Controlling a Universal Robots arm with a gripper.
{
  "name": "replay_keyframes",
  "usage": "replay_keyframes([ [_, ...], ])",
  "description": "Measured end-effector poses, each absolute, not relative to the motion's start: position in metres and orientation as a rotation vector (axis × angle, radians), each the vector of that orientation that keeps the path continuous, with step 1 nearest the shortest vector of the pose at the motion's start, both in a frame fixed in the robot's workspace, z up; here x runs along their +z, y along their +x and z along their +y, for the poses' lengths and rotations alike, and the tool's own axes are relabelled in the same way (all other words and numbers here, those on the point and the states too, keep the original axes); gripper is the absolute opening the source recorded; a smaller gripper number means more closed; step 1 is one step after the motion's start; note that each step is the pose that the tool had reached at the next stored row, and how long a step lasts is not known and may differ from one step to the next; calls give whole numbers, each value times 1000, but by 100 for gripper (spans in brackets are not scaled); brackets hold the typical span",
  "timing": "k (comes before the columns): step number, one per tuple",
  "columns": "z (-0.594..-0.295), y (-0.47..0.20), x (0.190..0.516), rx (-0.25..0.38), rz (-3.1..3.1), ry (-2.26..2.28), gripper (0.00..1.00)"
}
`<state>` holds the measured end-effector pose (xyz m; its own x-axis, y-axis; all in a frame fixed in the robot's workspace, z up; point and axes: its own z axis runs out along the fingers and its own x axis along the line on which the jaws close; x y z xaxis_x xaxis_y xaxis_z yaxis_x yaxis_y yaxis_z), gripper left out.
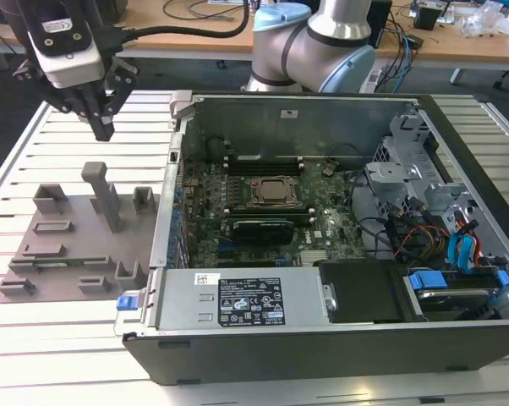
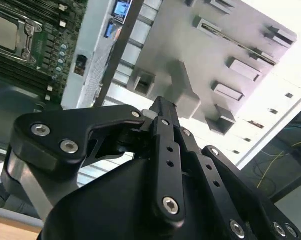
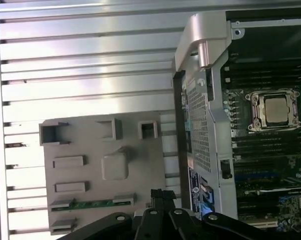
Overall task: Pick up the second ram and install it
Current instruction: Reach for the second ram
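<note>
At upper left of the exterior view, the black claw (image 1: 103, 128) hangs over the slatted white tabletop (image 1: 35, 355), closed tip to tip and holding nothing.

Below it: flat grey plastic holder tray (image 1: 73, 241). In the first wrist view the second ram (image 3: 93, 204), a narrow green circuit-board stick, lies in a tray slot between two clips.

Risk: the tray's tall grey post (image 1: 102, 190) stands close under the claw. A skewed descent could strike it, or catch the stick off-centre and tilt it.

Right of tray: open grey computer case (image 1: 280, 110) holding a green motherboard (image 1: 208, 228) with a metal CPU socket (image 1: 274, 193).
</note>
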<state>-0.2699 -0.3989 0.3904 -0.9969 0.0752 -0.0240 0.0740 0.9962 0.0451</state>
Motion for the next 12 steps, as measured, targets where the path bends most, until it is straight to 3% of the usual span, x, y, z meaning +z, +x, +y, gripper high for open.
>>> replay_keyframes([
  [12, -399, -336, 386, 69, 3113, 116, 10],
])
